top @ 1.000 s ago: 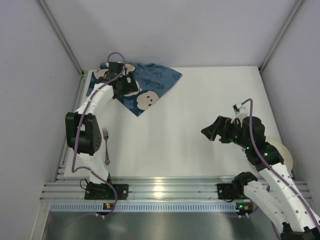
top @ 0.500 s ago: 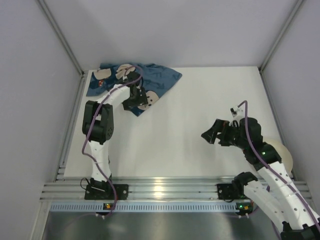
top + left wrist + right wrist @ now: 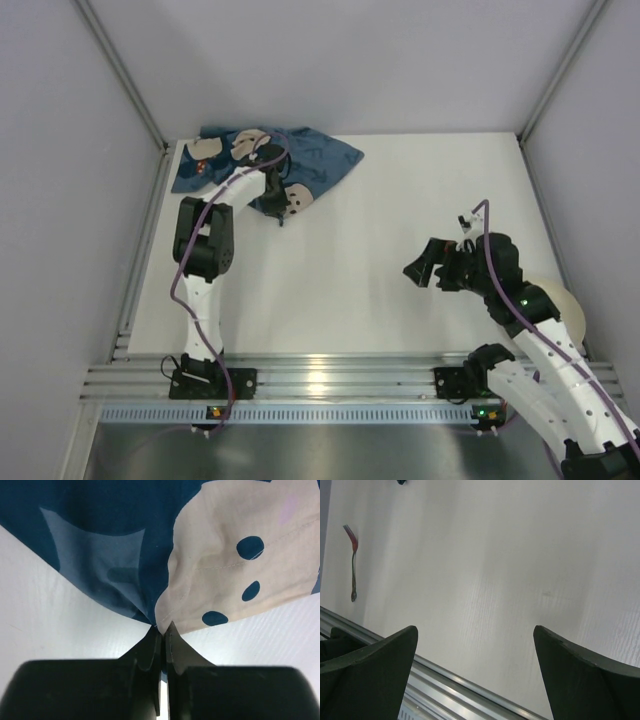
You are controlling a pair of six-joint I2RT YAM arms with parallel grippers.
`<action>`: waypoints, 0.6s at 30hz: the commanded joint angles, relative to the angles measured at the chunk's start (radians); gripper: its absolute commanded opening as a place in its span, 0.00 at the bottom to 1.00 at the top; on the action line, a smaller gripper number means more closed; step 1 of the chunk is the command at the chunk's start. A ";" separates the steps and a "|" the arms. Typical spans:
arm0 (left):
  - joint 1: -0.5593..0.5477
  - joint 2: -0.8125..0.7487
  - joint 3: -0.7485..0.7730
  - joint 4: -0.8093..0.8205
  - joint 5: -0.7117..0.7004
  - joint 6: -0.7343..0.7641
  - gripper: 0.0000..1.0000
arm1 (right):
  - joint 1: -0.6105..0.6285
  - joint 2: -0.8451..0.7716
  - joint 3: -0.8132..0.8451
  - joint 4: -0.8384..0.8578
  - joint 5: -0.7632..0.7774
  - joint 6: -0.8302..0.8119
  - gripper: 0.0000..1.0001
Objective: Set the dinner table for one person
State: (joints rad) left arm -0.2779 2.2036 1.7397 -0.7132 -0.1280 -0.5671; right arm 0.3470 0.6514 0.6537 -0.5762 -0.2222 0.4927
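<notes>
Your left tool (image 3: 161, 630) is clamped on the near corner of the limp blue cartoon-print cloth placemat (image 3: 115, 545), crumpled at the far left of the rigid, smooth white desk (image 3: 380, 260) beneath both arms; the cloth should slide easily. Your right tool (image 3: 474, 630) hangs open.

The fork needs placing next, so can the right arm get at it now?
Possibly: its claw is open and only table lies between, but the fork sits far across, near the left edge.
</notes>
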 commanded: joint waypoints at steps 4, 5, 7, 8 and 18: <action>-0.046 0.027 0.004 -0.026 0.030 0.007 0.00 | 0.014 0.005 0.026 0.006 0.020 -0.026 1.00; -0.056 0.019 0.007 -0.025 0.028 0.007 0.00 | 0.014 0.010 0.027 0.006 0.020 -0.029 1.00; -0.093 0.002 0.020 -0.028 0.034 0.004 0.00 | 0.014 0.013 0.037 0.006 0.024 -0.031 1.00; -0.109 -0.001 0.027 -0.032 0.036 0.003 0.00 | 0.015 0.016 0.040 0.006 0.024 -0.032 1.00; -0.291 -0.018 0.156 -0.129 0.071 -0.076 0.00 | 0.014 0.016 0.113 -0.065 0.069 -0.052 1.00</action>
State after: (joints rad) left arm -0.5400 2.2040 1.8336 -0.7845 -0.0822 -0.6029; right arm 0.3470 0.6704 0.6907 -0.6170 -0.1940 0.4660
